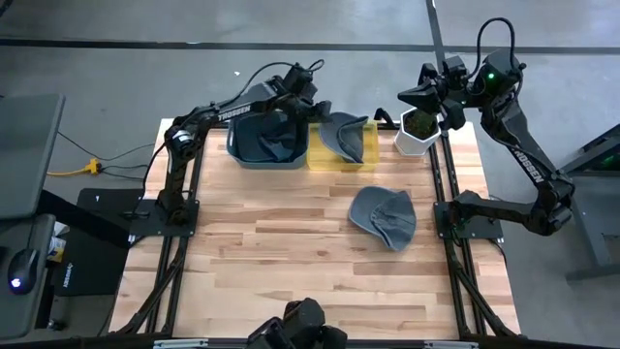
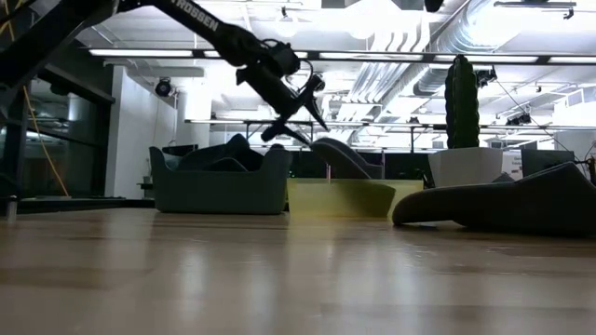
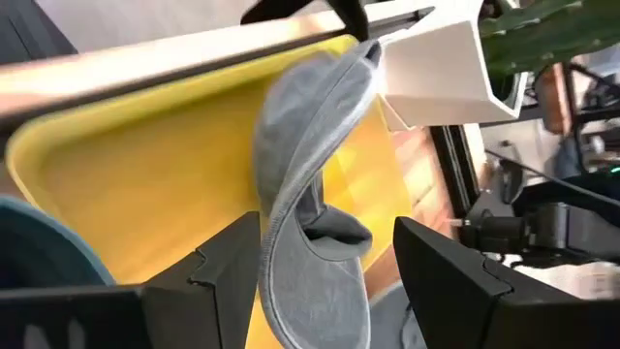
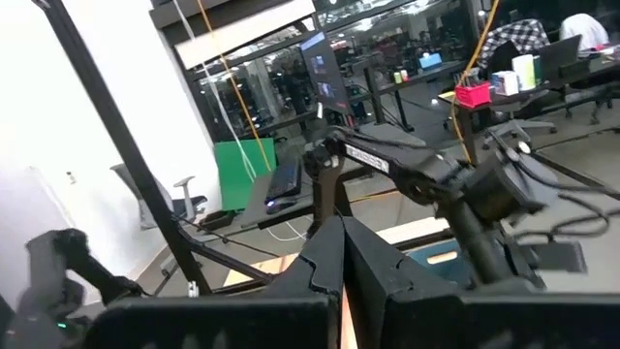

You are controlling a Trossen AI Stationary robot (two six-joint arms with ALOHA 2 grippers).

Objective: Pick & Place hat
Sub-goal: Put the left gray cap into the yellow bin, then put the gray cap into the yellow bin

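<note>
The left gripper (image 3: 315,281) hangs over the yellow tray (image 1: 360,150), jaws spread; the grey hat (image 3: 310,194) sits loosely between them, long axis running away from the wrist. The right gripper (image 4: 339,281) waits above the white planter (image 1: 415,139), jaws closed.

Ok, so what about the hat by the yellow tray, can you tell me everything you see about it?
The hat is a soft grey cap that looks like cloth, with a curved brim. It stands tilted on edge in the yellow tray, leaning up over its rim. The left gripper is right at it, fingers open on either side of it, so it is not squeezed. The tray sits between a blue-grey bin and a white plant pot.
</note>
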